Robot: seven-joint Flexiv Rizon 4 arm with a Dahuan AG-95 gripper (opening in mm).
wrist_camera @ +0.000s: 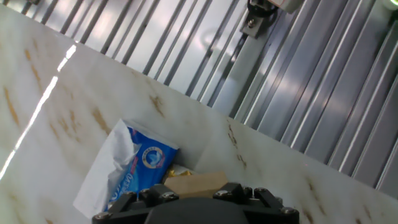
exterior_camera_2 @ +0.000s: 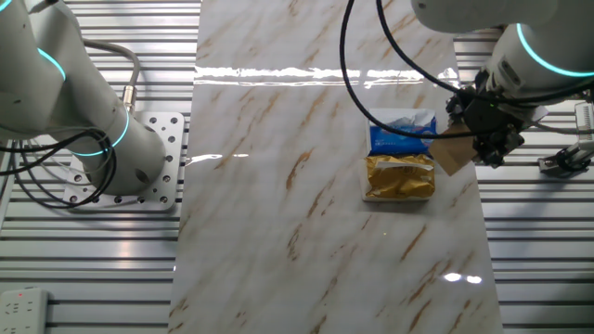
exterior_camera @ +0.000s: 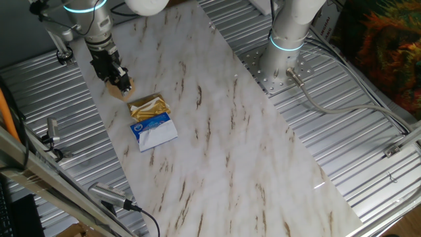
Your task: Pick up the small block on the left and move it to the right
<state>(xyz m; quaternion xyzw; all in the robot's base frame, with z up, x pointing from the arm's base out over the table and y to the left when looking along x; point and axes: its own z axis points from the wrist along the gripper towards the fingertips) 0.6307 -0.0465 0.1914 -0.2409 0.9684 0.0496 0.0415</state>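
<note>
The small light-tan wooden block sits between my gripper's fingers, tilted, above the marble table's left edge. It also shows in the other fixed view and the hand view. My gripper holds the block, partly open; the block is clear of the table. In the hand view the black gripper body hides the block's lower part.
A gold foil packet and a blue-and-white packet lie below and beside the block. The marble slab stretches right. Ribbed metal surrounds it. A second arm's base stands at the far side.
</note>
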